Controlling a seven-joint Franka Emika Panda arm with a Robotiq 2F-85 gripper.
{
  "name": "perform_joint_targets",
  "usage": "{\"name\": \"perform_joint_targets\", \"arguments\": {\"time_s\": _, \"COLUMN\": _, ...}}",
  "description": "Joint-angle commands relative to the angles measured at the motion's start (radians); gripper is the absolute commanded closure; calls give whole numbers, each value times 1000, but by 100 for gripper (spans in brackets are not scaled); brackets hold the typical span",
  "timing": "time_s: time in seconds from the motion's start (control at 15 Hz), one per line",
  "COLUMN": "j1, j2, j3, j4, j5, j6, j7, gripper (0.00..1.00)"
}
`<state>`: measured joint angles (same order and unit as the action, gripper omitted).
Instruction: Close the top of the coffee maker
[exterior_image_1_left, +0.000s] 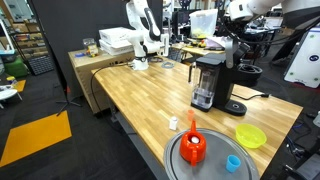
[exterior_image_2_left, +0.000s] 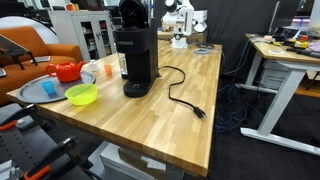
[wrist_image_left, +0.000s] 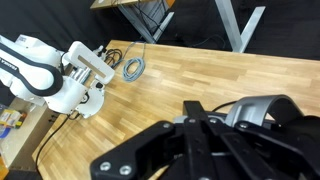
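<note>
The black coffee maker (exterior_image_1_left: 208, 82) stands on the wooden table, also seen in the other exterior view (exterior_image_2_left: 133, 62). Its top (exterior_image_2_left: 133, 14) rises dark above the body, and a grey rounded part of it (wrist_image_left: 268, 108) shows in the wrist view. My gripper (wrist_image_left: 205, 128) fills the wrist view's foreground with its black fingers pressed together, right beside that grey part. In an exterior view my gripper (exterior_image_1_left: 234, 48) sits at the machine's top, on its far side. Whether it touches the top is unclear.
A red pot (exterior_image_1_left: 194, 148) and a blue cup (exterior_image_1_left: 233, 162) sit on a grey round tray (exterior_image_1_left: 215, 170). A yellow-green bowl (exterior_image_1_left: 250, 135) lies nearby. The machine's black cord (exterior_image_2_left: 185, 100) trails over the table. A white robot (wrist_image_left: 55, 75) stands at the far end.
</note>
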<state>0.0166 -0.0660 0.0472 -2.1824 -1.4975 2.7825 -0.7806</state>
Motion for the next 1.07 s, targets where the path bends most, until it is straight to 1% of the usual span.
{"name": "perform_joint_targets", "arguments": {"time_s": 0.0, "j1": -3, "j2": 7, "j3": -5, "j4": 19, "j5": 32, "j6": -7, "j7": -96, "gripper": 100}}
{"name": "perform_joint_targets", "arguments": {"time_s": 0.47, "j1": -4, "j2": -3, "j3": -25, "j4": 13, "j5": 65, "j6": 4, "j7": -189, "gripper": 100}}
{"name": "perform_joint_targets", "arguments": {"time_s": 1.0, "j1": 6, "j2": -21, "j3": -26, "j4": -41, "j5": 218, "j6": 2, "j7": -298, "gripper": 100}}
